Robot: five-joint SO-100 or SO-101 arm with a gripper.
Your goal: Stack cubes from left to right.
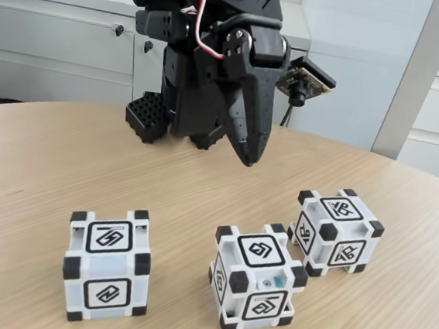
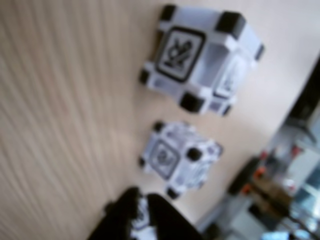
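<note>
Three white cubes with black corners stand apart on the wooden table in the fixed view: a left cube (image 1: pixel 107 265), a middle cube (image 1: pixel 258 275) and a right cube (image 1: pixel 336 232) set slightly farther back. My black gripper (image 1: pixel 249 159) hangs above the table behind the middle cube, pointing down. Its fingers are shut together with nothing in them. The blurred wrist view shows three cubes, one large (image 2: pixel 200 57), one smaller and one partly hidden behind the gripper (image 2: pixel 144 200), dark at the bottom edge.
The round wooden table (image 1: pixel 40 170) has bare surface on the left and behind the cubes. The arm's black base (image 1: pixel 150 117) stands at the table's back. White cabinets (image 1: pixel 60 40) lie beyond the table edge.
</note>
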